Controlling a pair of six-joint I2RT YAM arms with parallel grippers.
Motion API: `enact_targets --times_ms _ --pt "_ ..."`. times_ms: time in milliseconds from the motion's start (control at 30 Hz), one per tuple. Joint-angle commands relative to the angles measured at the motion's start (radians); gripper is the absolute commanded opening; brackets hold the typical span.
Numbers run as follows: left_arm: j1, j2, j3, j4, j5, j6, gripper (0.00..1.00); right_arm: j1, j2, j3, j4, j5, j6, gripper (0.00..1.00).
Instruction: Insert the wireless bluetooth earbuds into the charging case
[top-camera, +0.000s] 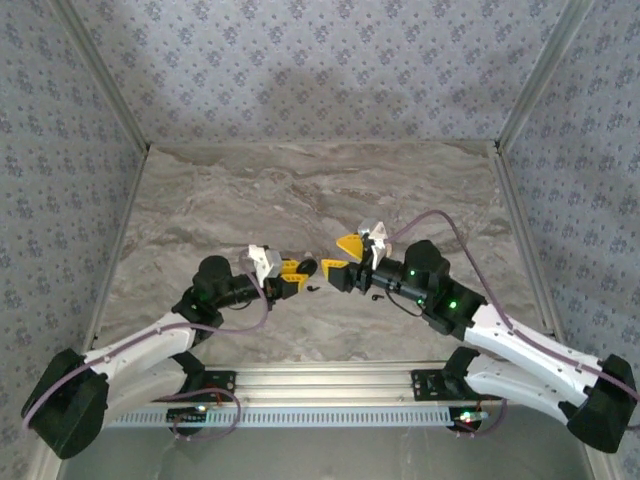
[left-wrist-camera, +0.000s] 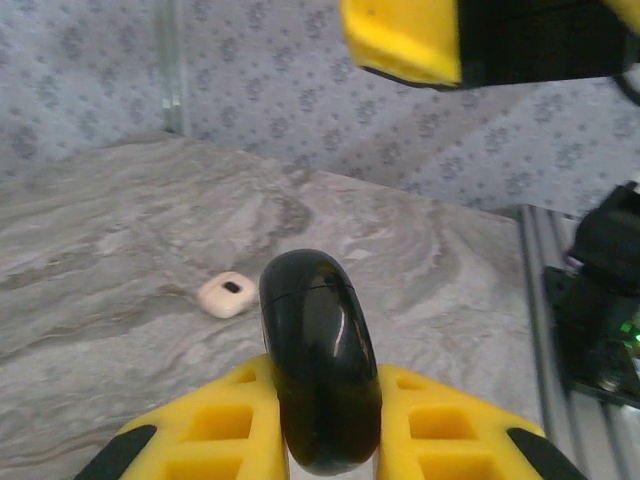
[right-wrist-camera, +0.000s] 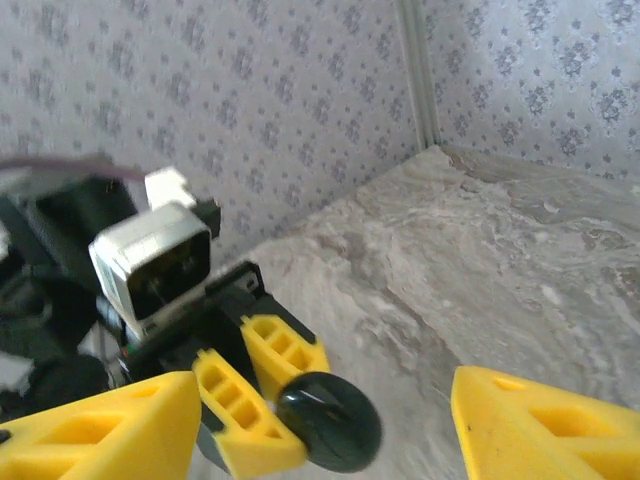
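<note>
Item: marble-patterned table (top-camera: 300, 190), bearing all below. Left claw (top-camera: 297, 271): closed tight on the charging case (left-wrist-camera: 318, 360), a round black puck held on edge between the yellow fingers (left-wrist-camera: 430, 440) and jutting out past their tips. A seam shows near its far end, and the lid looks shut. Right claw (top-camera: 341, 256): jaws wide, nothing in them, facing the left claw tip to tip, with the case just ahead of its fingers and apart from them. Earbuds (top-camera: 313, 289): two tiny black pieces lying loose on the table, too small to make out in detail; one just nearside of the left claw's tips, the other earbud (top-camera: 375, 297) just nearside of the right claw's wrist. Cream pad (left-wrist-camera: 228, 295): a small rounded piece with a dark hole, on the table ahead and left of the left claw. Step judged: case secured, no bud seated. Next move calls for opening the lid with the free right claw while the left steadies the case, then a fine pinch on each bud.
</note>
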Motion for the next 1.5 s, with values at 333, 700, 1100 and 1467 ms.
enact_targets --times_ms 333,700,1100,1467 --pt "-0.016 -0.026 0.106 0.033 0.271 0.010 0.06 -0.219 -0.057 0.026 -0.304 -0.516 -0.586 0.61" --pt "-0.058 -0.040 0.134 -0.013 0.295 0.049 0.06 -0.144 0.099 0.126 -0.330 -0.584 -0.644 0.58" --pt "-0.065 -0.048 0.137 -0.035 0.292 0.062 0.06 -0.109 0.174 0.184 -0.351 -0.667 -0.678 0.43" --pt "-0.068 -0.057 0.141 -0.097 0.271 0.093 0.12 -0.105 0.180 0.216 -0.413 -0.646 -0.708 0.13"
